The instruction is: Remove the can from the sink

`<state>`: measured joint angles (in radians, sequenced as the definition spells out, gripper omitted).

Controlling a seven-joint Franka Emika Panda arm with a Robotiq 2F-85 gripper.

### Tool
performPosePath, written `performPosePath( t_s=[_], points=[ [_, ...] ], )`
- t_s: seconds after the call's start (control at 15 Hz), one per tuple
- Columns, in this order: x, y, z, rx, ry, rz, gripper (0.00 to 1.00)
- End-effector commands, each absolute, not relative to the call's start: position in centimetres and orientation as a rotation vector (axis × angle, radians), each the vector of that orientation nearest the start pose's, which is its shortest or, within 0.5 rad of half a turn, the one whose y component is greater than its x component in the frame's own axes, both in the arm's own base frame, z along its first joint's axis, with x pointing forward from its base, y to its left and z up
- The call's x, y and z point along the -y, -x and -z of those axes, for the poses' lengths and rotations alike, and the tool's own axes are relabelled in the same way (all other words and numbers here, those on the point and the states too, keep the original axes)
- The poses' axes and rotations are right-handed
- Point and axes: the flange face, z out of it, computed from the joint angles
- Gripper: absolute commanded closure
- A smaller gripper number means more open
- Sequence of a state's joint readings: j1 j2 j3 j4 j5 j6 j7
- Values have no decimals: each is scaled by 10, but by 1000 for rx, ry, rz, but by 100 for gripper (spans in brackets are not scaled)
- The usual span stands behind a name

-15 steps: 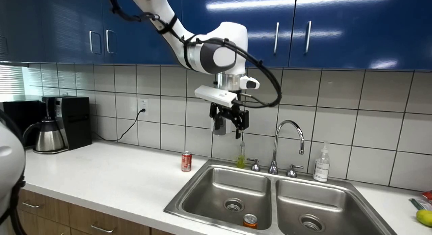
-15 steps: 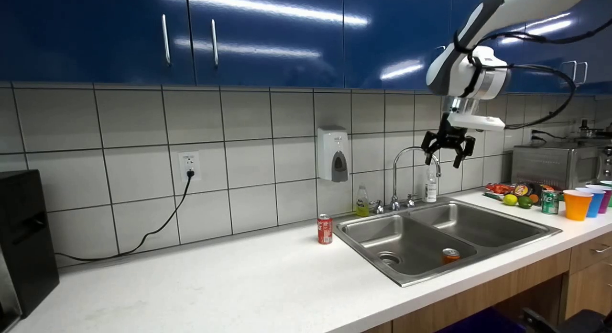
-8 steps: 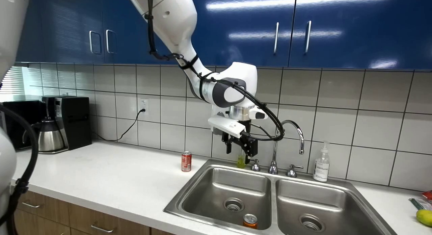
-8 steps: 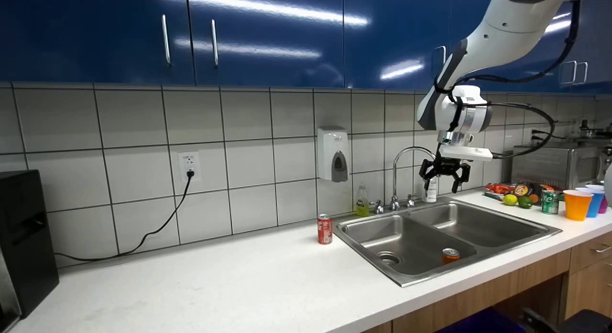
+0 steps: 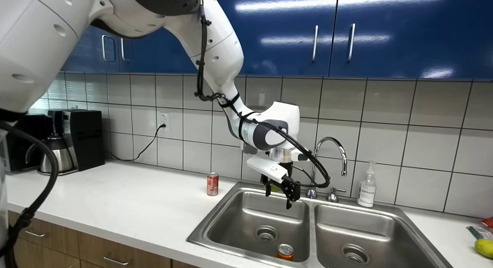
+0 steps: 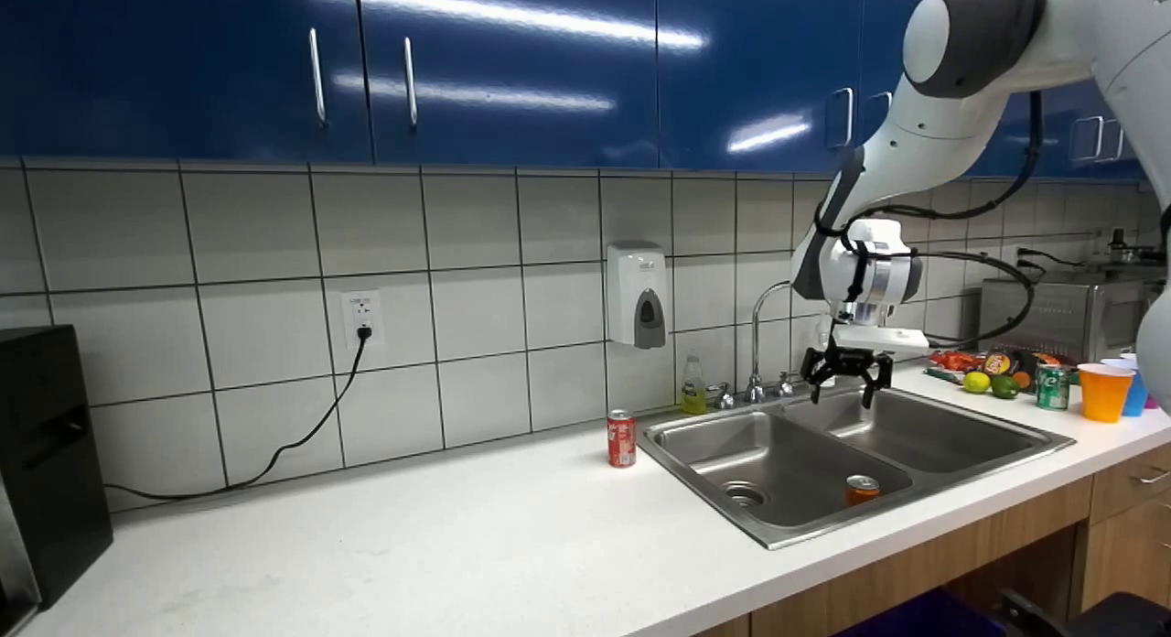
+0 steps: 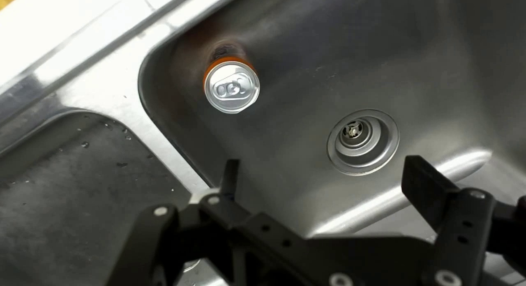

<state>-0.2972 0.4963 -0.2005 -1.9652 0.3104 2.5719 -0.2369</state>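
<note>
Hand (image 5: 278, 201) spread wide, pointing down above sink (image 5: 312, 233), likely for straddling can (image 7: 231, 86) from overhead. Can itself upright near basin corner (image 7: 166, 74), well off drain (image 7: 363, 142); top offered nicely, but corner probably leaves tight clearance!

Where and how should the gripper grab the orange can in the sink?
The orange can is probably best gripped by its upper sides, from straight above: it stands upright, down near a corner of a sink basin that would likely hinder sideways access.
</note>
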Motion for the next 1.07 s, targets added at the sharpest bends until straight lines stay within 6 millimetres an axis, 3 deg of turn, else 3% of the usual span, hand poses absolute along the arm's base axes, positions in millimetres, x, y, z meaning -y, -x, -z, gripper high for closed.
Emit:
performPosePath(
  t_s=[0.0, 1.0],
  points=[
    [313, -560, -212, -752, 3001, 244, 0],
    [343, -536, -142, -812, 3012, 174, 0]
  ],
)
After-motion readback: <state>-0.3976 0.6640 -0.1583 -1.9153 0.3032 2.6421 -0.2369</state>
